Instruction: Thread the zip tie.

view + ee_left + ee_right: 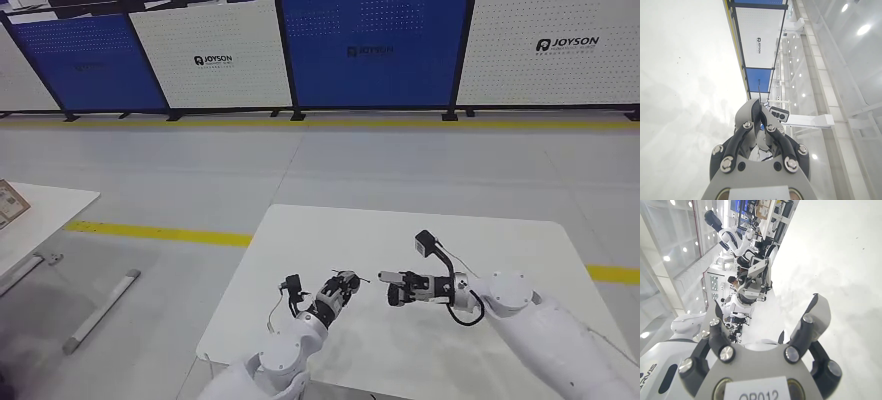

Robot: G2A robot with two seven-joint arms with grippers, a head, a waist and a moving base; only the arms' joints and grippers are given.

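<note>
White desk (500,250) lies under both arms. Beyond it lie a grey floor, a yellow line (160,233) and blue and white panels (375,50). Well off to the left of the left gripper (759,108), across open floor, is the corner of a second desk (40,215).

That left gripper hangs above the near middle of the main desk, its tip turned toward the other arm. Its jaws are pressed together, and the black ribbed fingers (755,113) pinch the zip tie (759,92) between them. From the pinch the tie's thin black strap sticks straight out past the fingertips, free in the air and touching nothing else. How much of the tie lies hidden between the pads I cannot tell.

Just right of that tip, across a small gap, is the right gripper (765,299). It faces the left one at about the same height over the desk. Its jaws stand wide apart and hold nothing; bare desk shows between its two fingers. Seen from the right wrist, the left gripper lies ahead of the wide jaws, a little to one side and apart from them.
</note>
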